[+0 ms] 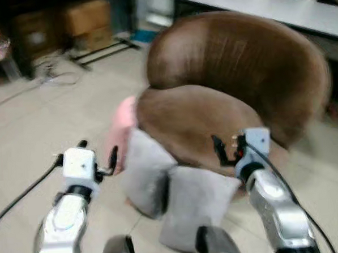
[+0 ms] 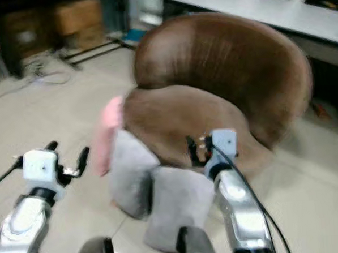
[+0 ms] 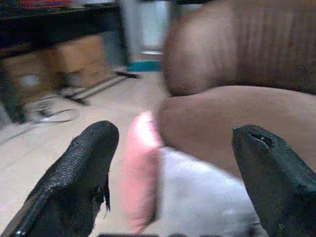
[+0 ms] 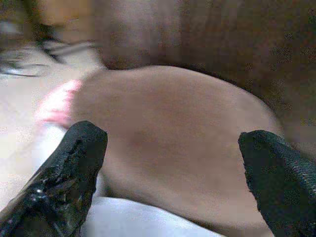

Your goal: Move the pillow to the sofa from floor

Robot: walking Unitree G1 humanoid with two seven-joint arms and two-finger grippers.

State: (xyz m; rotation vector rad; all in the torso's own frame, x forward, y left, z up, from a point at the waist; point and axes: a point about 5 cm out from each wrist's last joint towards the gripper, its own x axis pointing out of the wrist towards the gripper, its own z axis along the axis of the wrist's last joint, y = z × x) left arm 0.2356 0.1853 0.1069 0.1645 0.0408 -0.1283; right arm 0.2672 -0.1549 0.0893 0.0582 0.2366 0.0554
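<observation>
A brown round sofa (image 1: 234,72) stands on the tiled floor ahead. Two grey pillows lean against its front: one (image 1: 146,173) on the left, one (image 1: 198,201) beside it. A pink pillow (image 1: 121,129) stands on edge against the sofa's left side. My left gripper (image 1: 98,148) is open, hovering just left of the pink and grey pillows; the left wrist view shows the pink pillow (image 3: 140,168) between its fingers (image 3: 74,173). My right gripper (image 1: 227,146) is open over the sofa seat's front edge, and its fingers (image 4: 64,168) frame the seat (image 4: 168,138).
Cardboard boxes (image 1: 87,17) sit under a dark shelf at the back left, with loose cables (image 1: 56,76) and a black floor frame (image 1: 102,50) in front. A white counter (image 1: 264,5) runs behind the sofa. Bare floor (image 1: 28,139) lies to the left.
</observation>
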